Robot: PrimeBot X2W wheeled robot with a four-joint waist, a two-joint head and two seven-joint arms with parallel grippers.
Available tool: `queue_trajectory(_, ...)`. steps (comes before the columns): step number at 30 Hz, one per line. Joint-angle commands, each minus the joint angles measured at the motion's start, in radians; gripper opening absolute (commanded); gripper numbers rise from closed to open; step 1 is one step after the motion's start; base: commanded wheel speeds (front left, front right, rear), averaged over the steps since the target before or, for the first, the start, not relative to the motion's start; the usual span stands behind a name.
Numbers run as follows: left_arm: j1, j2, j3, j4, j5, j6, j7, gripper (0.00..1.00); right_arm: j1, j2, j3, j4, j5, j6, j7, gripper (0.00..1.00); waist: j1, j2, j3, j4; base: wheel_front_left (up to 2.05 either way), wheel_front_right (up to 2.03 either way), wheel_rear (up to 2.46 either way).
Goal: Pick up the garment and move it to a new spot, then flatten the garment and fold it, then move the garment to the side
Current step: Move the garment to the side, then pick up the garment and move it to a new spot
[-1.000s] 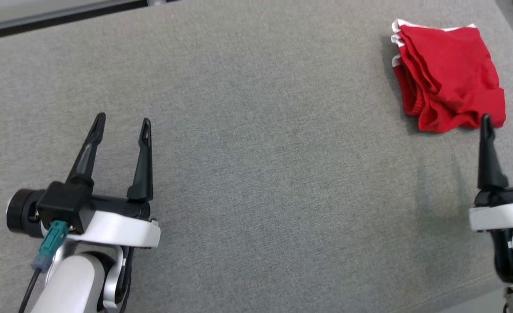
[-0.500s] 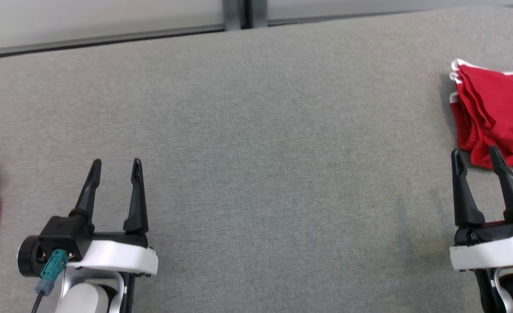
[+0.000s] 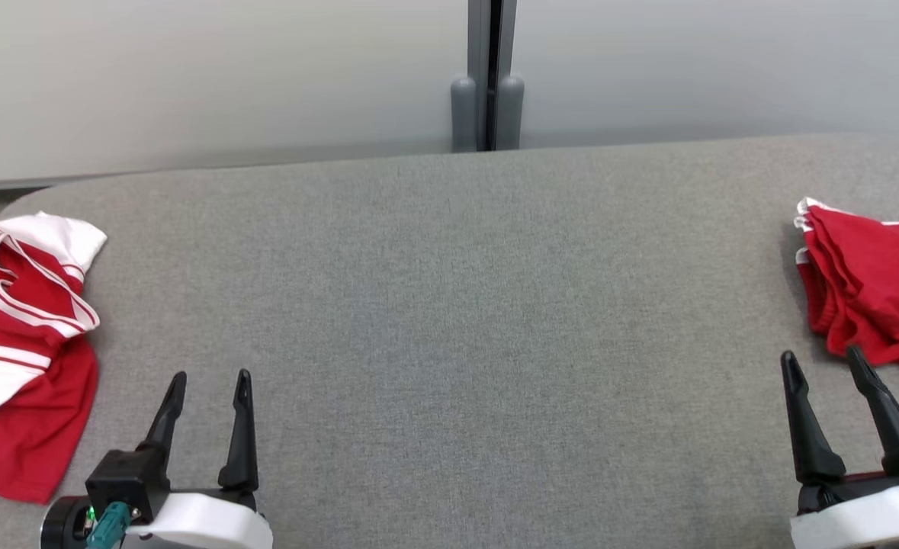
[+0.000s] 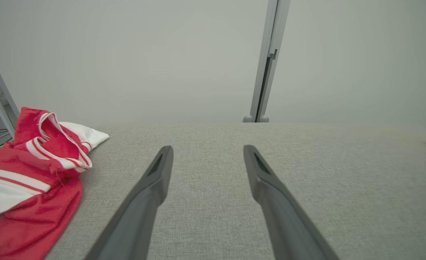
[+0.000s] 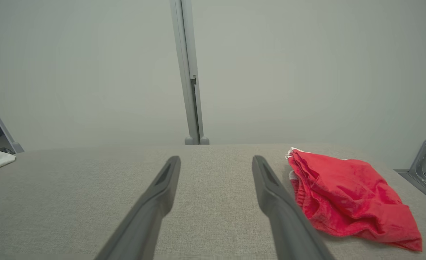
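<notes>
Black-fingered left tool [image 3: 212,375] and right tool [image 3: 820,353] both empty, jaws wide apart, over grey fabric surface [image 3: 449,305]. Left of left tool lies crumpled red-and-white striped garment [image 3: 22,343]; folded red garment [image 3: 872,305] just beside right tool.

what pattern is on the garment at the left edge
Red garment with white bands and thin stripes, clearest in the left wrist view.

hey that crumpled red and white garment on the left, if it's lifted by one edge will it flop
Probably yes: the red and white garment lies in soft folds, so it would likely hang limp and unfold. It looks thin, so probably light. Pushed across the textured gray surface, it might bunch rather than slide.
</notes>
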Motion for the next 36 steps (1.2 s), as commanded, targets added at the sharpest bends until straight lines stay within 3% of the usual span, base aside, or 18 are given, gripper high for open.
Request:
queue_trajectory(1,0.014,0.006,-0.001,0.004,-0.009,0.0,0.0,1.0,0.018,-0.001,-0.009,-0.008,-0.003,0.0,0.008,1.0,0.0,-0.0001,-0.031,0.002,0.0,0.0,0.0)
queue_trajectory(11,0.076,0.021,-0.004,-0.003,-0.017,0.016,0.015,1.0,0.102,0.016,-0.023,-0.066,-0.011,0.0,0.058,1.0,0.0,-0.0001,-0.097,0.0,0.0,0.0,0.0)
queue_trajectory(29,0.066,0.027,-0.013,-0.021,-0.024,0.023,0.022,1.0,0.109,0.012,-0.028,-0.09,-0.018,0.0,0.077,1.0,0.0,-0.0001,-0.094,0.002,0.0,0.0,0.0)
queue_trajectory(36,0.036,0.027,-0.012,-0.016,-0.032,0.012,0.02,1.0,0.11,0.016,-0.04,-0.101,-0.02,0.0,0.078,1.0,0.0,-0.0001,-0.081,0.039,0.0,0.0,0.0)
